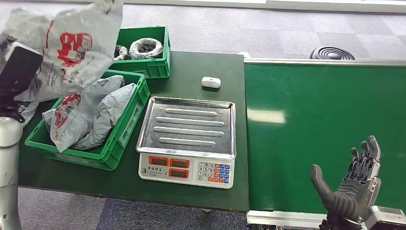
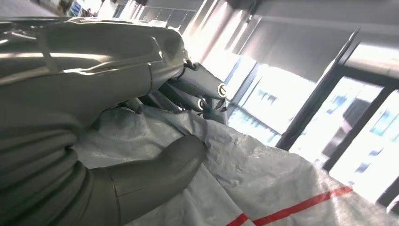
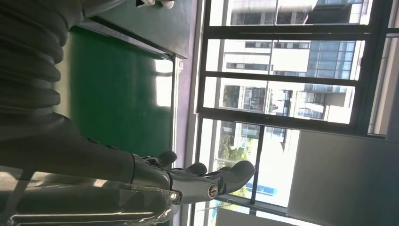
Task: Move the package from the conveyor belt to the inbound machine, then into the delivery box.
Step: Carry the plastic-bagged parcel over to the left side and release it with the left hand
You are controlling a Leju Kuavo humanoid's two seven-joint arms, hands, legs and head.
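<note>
Head view | package (image 1: 67, 48) held aloft at 10 o'clock by left hand (image 2: 117, 117), fingers closed on film, above delivery box (image 1: 125, 125) | right hand (image 1: 352, 187) spread wide, empty | risk: slack film slipping, package dropped outside box.

A: What is the right hand (image 1: 352, 184) looking like, beside the conveyor belt (image 1: 311, 124)?
B: It is showing dark grey fingers and a silver wrist.
A: And the left hand (image 2: 155, 136)?
B: Grey ribbed cover, thick grey thumb, silver round screws.
</note>
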